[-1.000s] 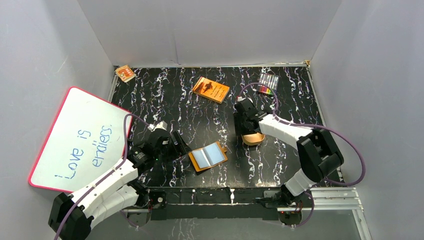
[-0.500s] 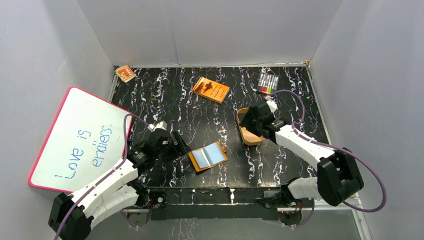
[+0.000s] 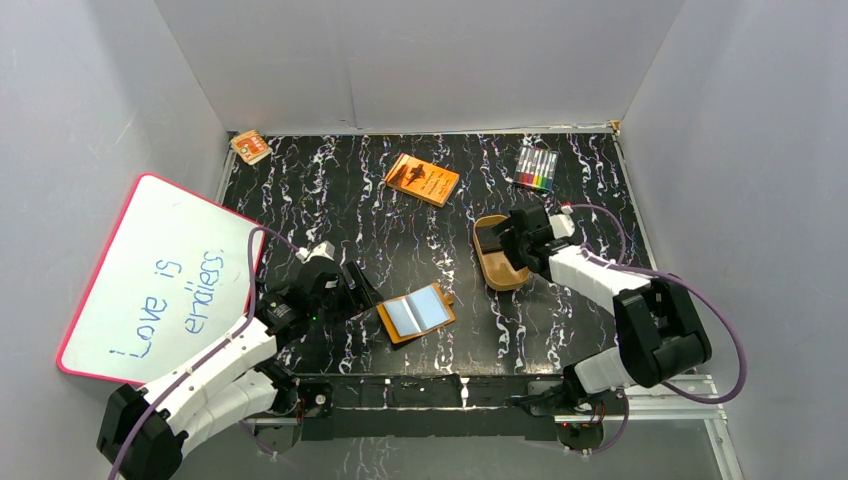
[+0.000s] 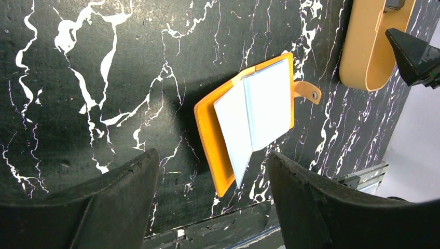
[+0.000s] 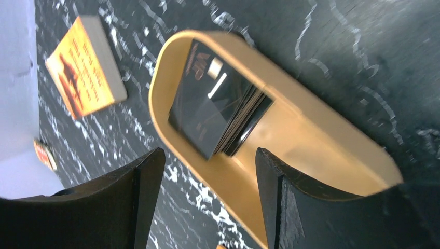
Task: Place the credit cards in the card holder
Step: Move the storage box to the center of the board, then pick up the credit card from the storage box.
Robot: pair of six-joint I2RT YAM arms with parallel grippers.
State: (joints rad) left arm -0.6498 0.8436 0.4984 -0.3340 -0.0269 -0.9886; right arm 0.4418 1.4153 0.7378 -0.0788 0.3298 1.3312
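Observation:
The card holder (image 3: 416, 313) lies open on the black marbled table, pale blue-grey pockets up; it also shows in the left wrist view (image 4: 252, 115), snap tab to the right. The credit cards (image 5: 218, 105) are a black stack at one end of a tan oval tray (image 5: 306, 150); in the top view the tray (image 3: 497, 268) holds them (image 3: 489, 240) at its far end. My left gripper (image 3: 355, 285) is open and empty, just left of the card holder. My right gripper (image 3: 507, 240) is open and empty, over the tray beside the cards.
An orange book with black print (image 3: 422, 179) lies at the back middle. A pack of coloured markers (image 3: 536, 167) lies at the back right. A small orange packet (image 3: 250, 147) sits in the back left corner. A whiteboard (image 3: 160, 277) leans at the left.
My right arm has swung off the tray to the right, uncovering the tray and the cards, then its gripper shifted slightly further right. The left arm and card holder have not moved.

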